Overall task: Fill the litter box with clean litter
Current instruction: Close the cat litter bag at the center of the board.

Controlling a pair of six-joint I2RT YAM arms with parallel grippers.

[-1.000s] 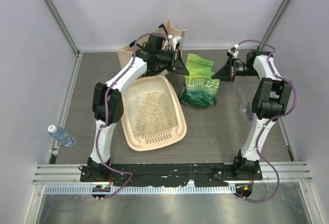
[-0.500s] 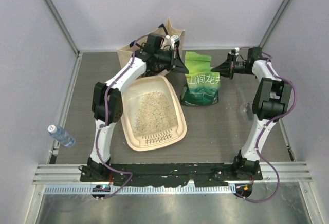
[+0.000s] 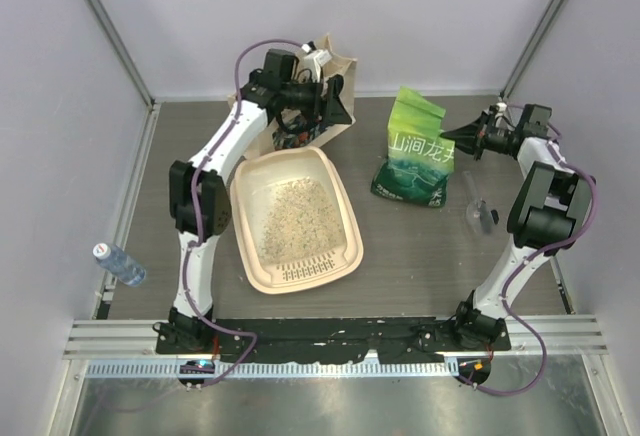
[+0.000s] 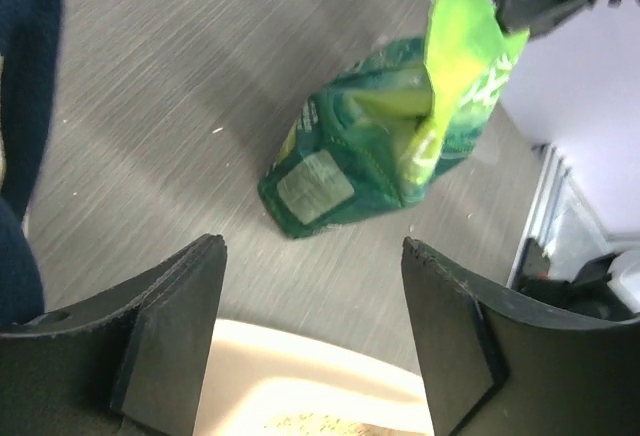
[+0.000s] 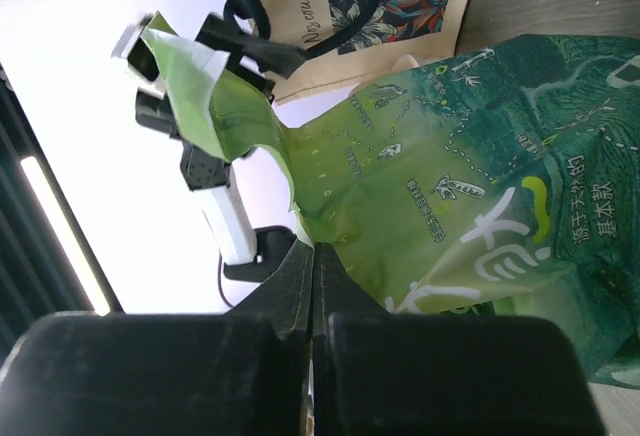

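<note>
– Two end effectors are fitted. What is the state of each?

– The right gripper (image 5: 313, 256) is clenched on the right side edge of the green litter bag (image 3: 415, 161), its jaws pressed flat with the film pinched between them. The left gripper (image 4: 312, 248) is released. Its jaws stand wide apart with nothing between them, above the far end of the litter box (image 3: 300, 283) and in front of the canvas tote bag (image 3: 345, 61).

– Why is the bag gripped at its side edge?

– The bag's bottom rests on the table (image 3: 420, 246) and its top stands up above the gripper. A hold at that edge keeps the mouth uppermost, so the contents most likely stay inside while a single arm supports the bag. The bag stands to the right of the litter box, near it but not touching.

– Where is the clean litter?

– The clean litter (image 3: 292, 218) lies as a thin patch across the middle of the tray floor. Bare cream plastic shows around it, up to the walls and the ribbed slotted strip at the near end. How much the bag holds cannot be told, because its interior is hidden in every view.

– What is the task status?

– It is judged partly complete, since the layer looks shallow. Any further pour would need the bag mouth brought over the tray rim. Limp film held at one point may twist and spill onto the table.
</note>
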